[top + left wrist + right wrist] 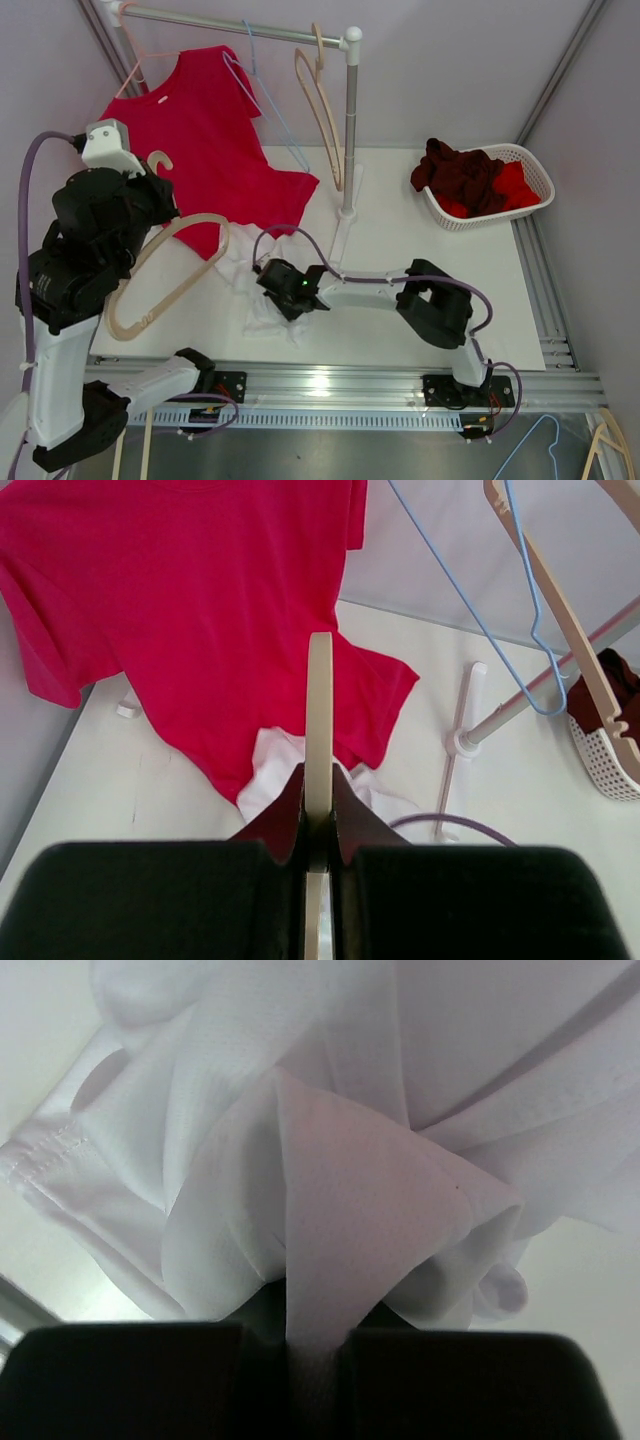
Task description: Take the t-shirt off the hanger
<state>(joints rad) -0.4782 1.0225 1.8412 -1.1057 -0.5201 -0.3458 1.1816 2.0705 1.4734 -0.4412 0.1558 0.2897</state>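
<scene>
A white t-shirt point(262, 305) lies crumpled on the table in front of the rack. My right gripper point(291, 290) is shut on a fold of it; the right wrist view shows white fabric point(350, 1160) pinched between the jaws of that gripper point(318, 1332). My left gripper point(150, 203) is shut on a beige wooden hanger point(160, 275) and holds it above the table's left side. The hanger's outline beyond the gripper shows bare, its far end next to the white shirt. In the left wrist view the hanger point(319, 705) is edge-on in the gripper point(318, 798), with the white shirt point(272, 770) beyond.
A red t-shirt point(205, 150) hangs from a pink hanger on the clothes rack point(349, 120), its hem draped on the table. A blue wire hanger point(262, 85) and a wooden hanger point(322, 115) hang there too. A white basket point(530, 170) of dark red clothes stands at the right.
</scene>
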